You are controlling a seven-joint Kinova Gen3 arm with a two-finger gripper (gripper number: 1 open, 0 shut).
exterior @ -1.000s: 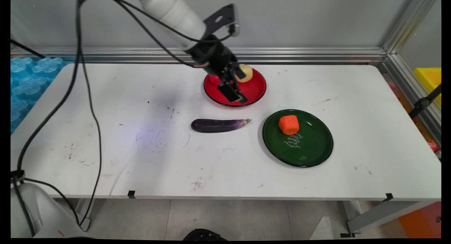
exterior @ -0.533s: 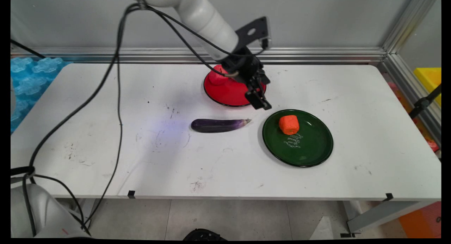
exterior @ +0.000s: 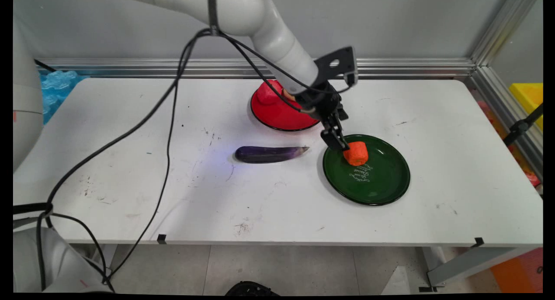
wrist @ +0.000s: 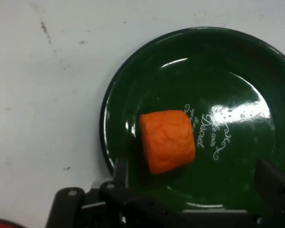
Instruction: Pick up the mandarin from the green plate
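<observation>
One orange chunk (exterior: 356, 153) sits on the green plate (exterior: 381, 185), toward its far-left part. Above it hangs the gripper (wrist: 194, 190), its fingers (wrist: 270, 180) spread wide and empty, the chunk showing between them in the hand view. The arm slants down from upper left, crossing the red plate (exterior: 277, 113). Only the main view shows the eggplant (exterior: 269, 154), lying on the table (exterior: 130, 161) just left of the green plate.
</observation>
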